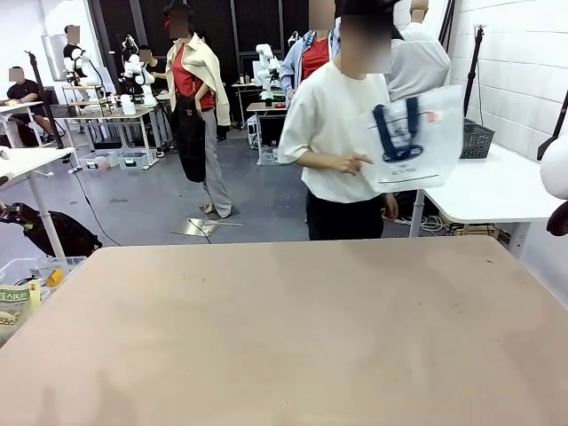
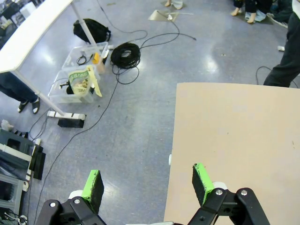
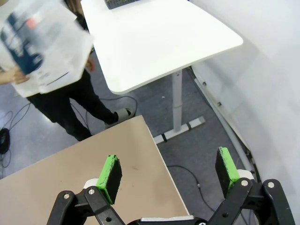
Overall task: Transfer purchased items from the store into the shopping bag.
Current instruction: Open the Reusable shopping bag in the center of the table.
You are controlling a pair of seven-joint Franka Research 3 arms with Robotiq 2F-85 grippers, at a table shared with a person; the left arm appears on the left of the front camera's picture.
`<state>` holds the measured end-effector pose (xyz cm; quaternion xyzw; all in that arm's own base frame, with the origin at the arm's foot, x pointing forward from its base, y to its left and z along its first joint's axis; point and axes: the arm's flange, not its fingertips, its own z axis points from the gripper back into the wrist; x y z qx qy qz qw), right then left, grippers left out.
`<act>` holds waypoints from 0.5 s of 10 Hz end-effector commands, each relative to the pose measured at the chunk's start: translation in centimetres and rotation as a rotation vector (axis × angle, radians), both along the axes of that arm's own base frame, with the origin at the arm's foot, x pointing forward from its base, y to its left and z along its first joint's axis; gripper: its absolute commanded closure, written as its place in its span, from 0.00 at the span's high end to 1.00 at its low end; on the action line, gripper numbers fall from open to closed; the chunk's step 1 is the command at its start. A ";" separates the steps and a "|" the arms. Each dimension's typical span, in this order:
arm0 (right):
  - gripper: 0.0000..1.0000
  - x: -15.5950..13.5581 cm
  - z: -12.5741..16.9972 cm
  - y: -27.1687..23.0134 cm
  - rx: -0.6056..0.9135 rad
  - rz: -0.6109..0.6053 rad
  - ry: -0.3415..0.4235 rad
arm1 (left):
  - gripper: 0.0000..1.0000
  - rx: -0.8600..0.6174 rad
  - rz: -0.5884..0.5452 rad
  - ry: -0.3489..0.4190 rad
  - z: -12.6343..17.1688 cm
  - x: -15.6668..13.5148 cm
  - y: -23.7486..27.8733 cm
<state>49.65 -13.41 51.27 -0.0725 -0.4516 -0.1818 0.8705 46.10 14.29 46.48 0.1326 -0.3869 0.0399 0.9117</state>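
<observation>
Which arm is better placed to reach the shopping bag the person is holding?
Right, probably. The person holds the shopping bag beyond the table on its right side, ahead of the open right end effector. The open left end effector hangs at the opposite edge, over floor.

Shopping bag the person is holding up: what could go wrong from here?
The shopping bag hangs flat in the air, held by the person, so it may slump shut once set on the brown table. The dark basket sits on the white side table, possibly out of the robot's reach.
</observation>
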 end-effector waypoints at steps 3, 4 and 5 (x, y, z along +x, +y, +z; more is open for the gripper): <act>1.00 -0.1 0.2 -0.1 -0.014 0.011 0.003 | 1.00 0.012 -0.010 0.001 0.2 -0.1 0.3; 1.00 -0.1 0.2 -0.1 -0.014 0.011 0.003 | 1.00 0.012 -0.010 0.001 0.2 -0.1 0.3; 1.00 -0.1 0.2 -0.1 -0.014 0.011 0.003 | 1.00 0.012 -0.010 0.001 0.2 -0.1 0.3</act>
